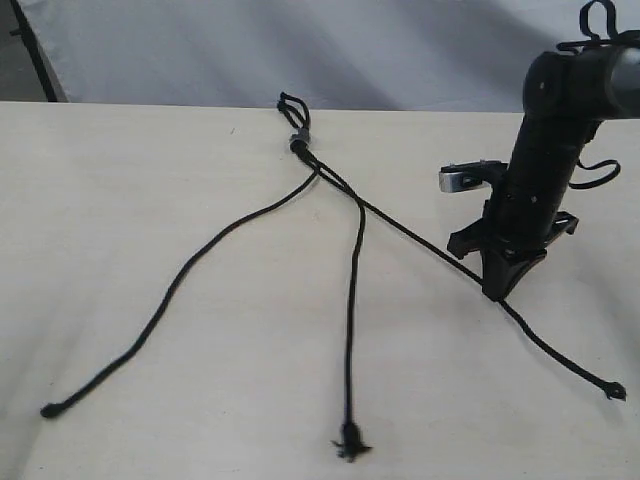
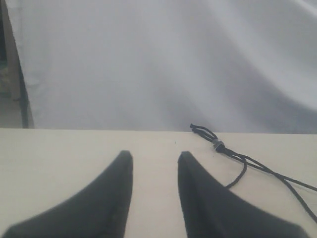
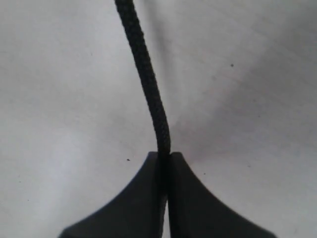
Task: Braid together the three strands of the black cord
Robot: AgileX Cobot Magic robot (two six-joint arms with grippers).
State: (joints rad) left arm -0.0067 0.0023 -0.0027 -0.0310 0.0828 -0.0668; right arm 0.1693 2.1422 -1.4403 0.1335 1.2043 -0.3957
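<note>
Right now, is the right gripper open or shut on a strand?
Shut: the right gripper pinches the rightmost strand, jaws pressed together on it.

Black cord (image 1: pixel 352 300): matte black, woven texture; band (image 1: pixel 297 141) grey; table (image 1: pixel 150 200) cream.

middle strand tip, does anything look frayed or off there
Yes: the middle strand ends in a frayed tuft, while the left strand ends in a neat knot. Nothing else stands out; the right gripper is shut on the right strand.
</note>
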